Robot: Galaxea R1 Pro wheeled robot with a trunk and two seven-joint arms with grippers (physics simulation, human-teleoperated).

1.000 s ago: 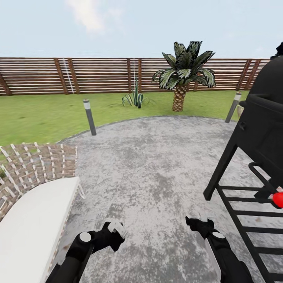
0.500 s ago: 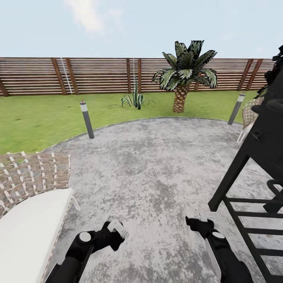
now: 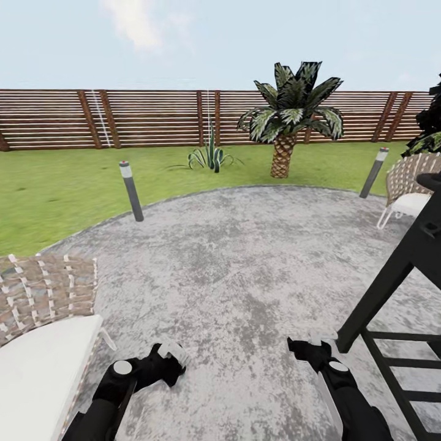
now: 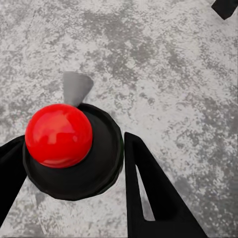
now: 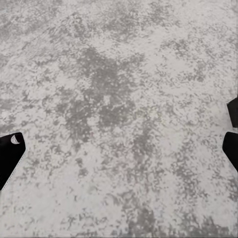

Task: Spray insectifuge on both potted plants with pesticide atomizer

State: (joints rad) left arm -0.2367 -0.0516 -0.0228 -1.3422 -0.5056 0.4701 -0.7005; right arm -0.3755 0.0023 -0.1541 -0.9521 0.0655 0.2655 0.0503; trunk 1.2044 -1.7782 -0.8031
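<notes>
- Black left claw (image 3: 166,360): fingers (image 4: 148,198) closed on a black round body, holding it. In the left wrist view a red dome (image 4: 58,135) on a black round disc (image 4: 94,168) is held between the fingers.
- Right claw (image 3: 311,346): fingers (image 5: 9,156) spread wide and empty, with bare stone beyond them.
- Patio (image 3: 245,257): round, grey, mottled stone. The robot stands on it with both arms held low.
- Near left: wicker seat (image 3: 43,288) with a white cushion (image 3: 37,367). Near right: black grill frame (image 3: 392,288).
- Patio edge: 2 grey post lamps, 1 on the left (image 3: 131,191) and 1 on the right (image 3: 373,173). A 2nd wicker seat (image 3: 413,177) stands beside the right one.
- Lawn (image 3: 55,190): green and flat, reaching to the fence.
- Far side: a striped agave (image 3: 211,156) and a palm (image 3: 288,122) stand in front of the brown slatted fence (image 3: 153,119).
- Garden: this is the task's setting. Where the spray bottle and the 2 potted plants stand cannot be told from here, so their look is left unstated.
- Handling estimate for the spray bottle: probably light, stiff and smooth-sided, so liable to slip. Grip the body just below the trigger head, keep it upright and leave the trigger free.
</notes>
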